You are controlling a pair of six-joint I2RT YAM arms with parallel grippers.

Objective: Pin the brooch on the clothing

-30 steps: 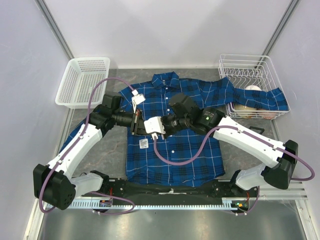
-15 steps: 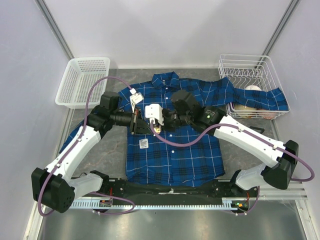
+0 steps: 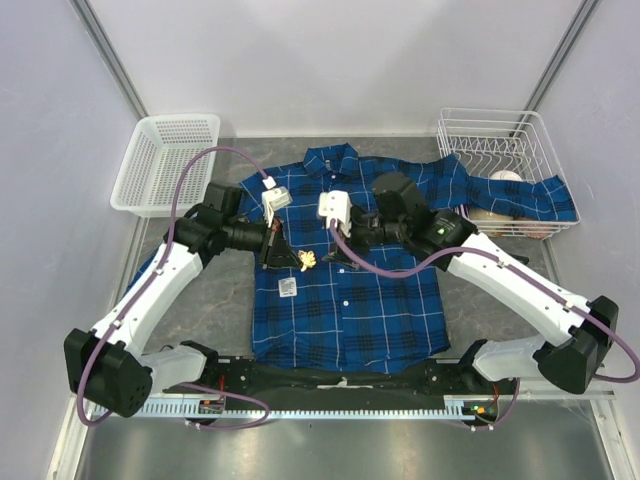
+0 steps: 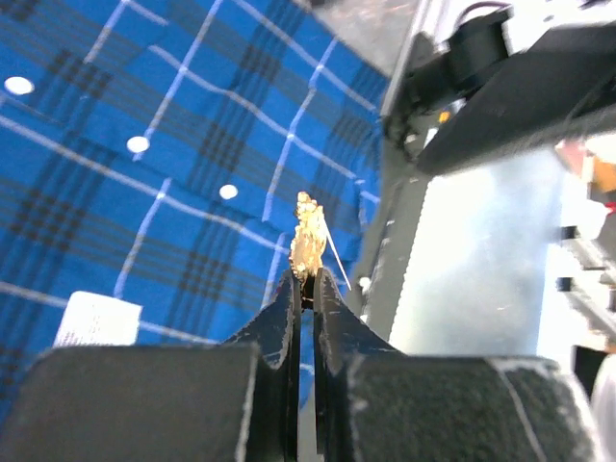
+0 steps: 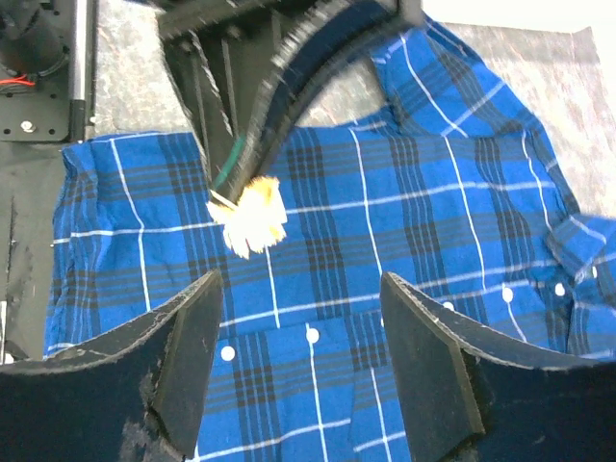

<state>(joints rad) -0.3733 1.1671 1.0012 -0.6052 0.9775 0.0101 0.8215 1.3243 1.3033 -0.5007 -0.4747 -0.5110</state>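
Left claw [image 4: 308, 281] clenched on brooch [image 4: 308, 241], the gold piece sticking out past the tips. It is held over the chest of the shirt [image 3: 345, 310], near the button line. The brooch doesn't touch the cloth. Right claw [image 5: 298, 289] released, fingers spread wide, near the brooch, gripping nothing. Shirt lies flat on bench [image 3: 215, 300], one sleeve draped into wire rack [image 3: 495, 135].

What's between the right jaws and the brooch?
Nothing: the right wrist view shows only bare shirt behind the gap between the open right gripper and the brooch, held by the left gripper.
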